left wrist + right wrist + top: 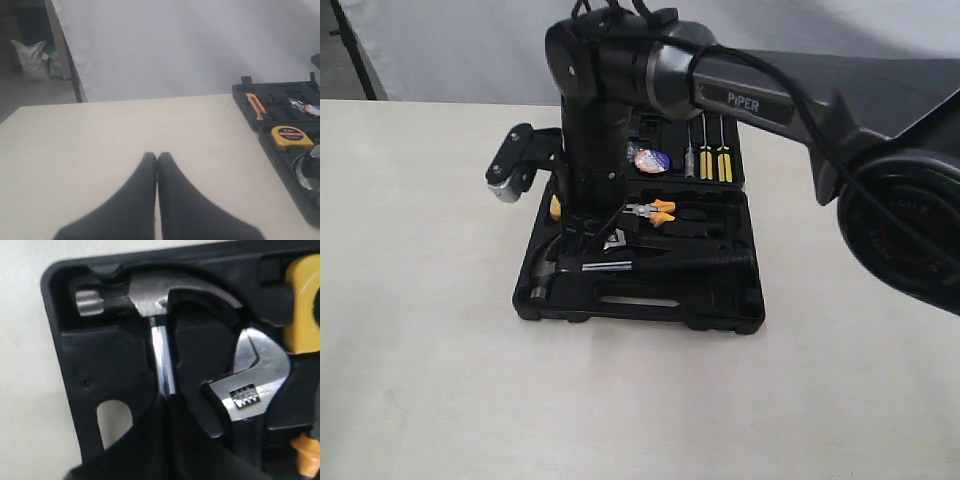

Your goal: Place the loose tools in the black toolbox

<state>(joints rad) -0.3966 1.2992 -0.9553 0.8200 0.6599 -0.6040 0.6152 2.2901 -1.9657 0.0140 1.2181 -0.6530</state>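
The steel claw hammer with the black handle lies in its shaped recess in the near half of the large black moulded plastic toolbox. The silver adjustable wrench sits just beside it in the same half. The small black tape roll in clear wrapper rests in the far half.

I judge the hammer to be stiff and top-heavy. Its polished shaft looks slippery, so the black handle close to the head would be the safer hold (less swing from the head's weight). The wrench is rigid and smooth, best pinched across its flat shank. The tape roll is light, and its wrapper could slide between the pads.

The right gripper has its jaws pressed together, with nothing between them, right over the hammer's shaft. I cannot tell whether it touches the shaft. The left gripper is likewise closed and empty, above the bare pale table, well apart from the toolbox.

The right wrist view alone shows how snugly the hammer head and wrench jaw sit. Only the exterior view shows the hammer's full length and both halves at once. The left wrist view gives the clearest look at the yellow tape measure.
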